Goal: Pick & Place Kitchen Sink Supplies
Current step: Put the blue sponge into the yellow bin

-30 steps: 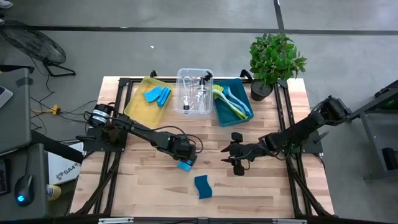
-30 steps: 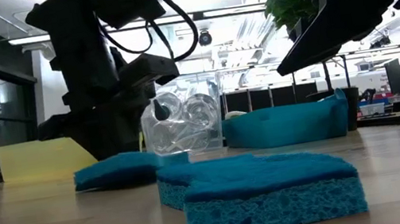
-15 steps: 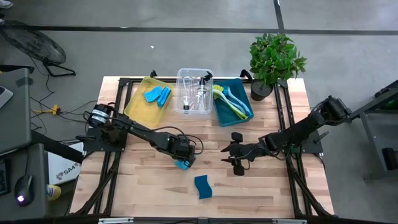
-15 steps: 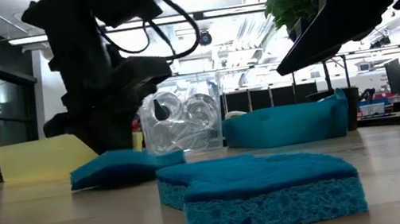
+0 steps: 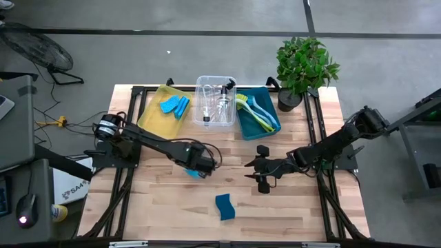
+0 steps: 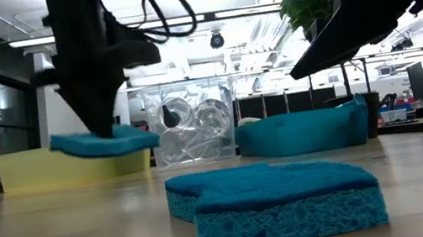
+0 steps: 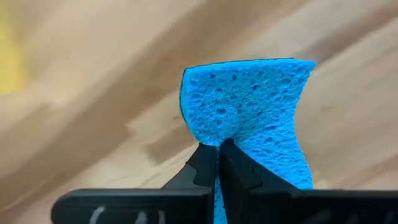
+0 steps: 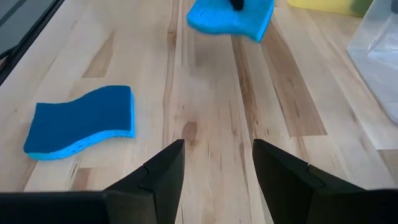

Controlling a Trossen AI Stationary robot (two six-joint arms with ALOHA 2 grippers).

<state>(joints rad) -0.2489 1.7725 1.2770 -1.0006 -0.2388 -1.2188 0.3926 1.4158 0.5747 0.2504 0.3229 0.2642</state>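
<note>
Left pincer (image 5: 195,169): you've got it closed tight on a blue sponge (image 6: 103,142), pinching one edge; the fingers (image 7: 214,163) are nearly together with the foam squeezed between them.
Held sponge: it's off the surface (image 5: 296,207), hanging level in the low view, flat faces up and down. Its long axis runs crosswise to the downward-pointing fingers. It sits in front of the yellow bin (image 5: 153,114), near the middle of the surface.
Loose sponge (image 5: 224,207): your second one lies flat on the wood at the front, well apart from both arms. The wavy outline shows in the right wrist view (image 8: 81,121). From above, the long axis runs roughly front to back, a bit tilted.
Right pincer (image 5: 249,172): yours is part open with nothing in it, hovering over bare wood right of centre, pointing toward the left arm.
Bins: more sponges (image 5: 174,105) in the yellow one, bottles (image 5: 219,103) in the clear bin (image 5: 200,120), brushes (image 5: 256,111) in the teal bin (image 5: 249,131), handles angled toward the front right.
</note>
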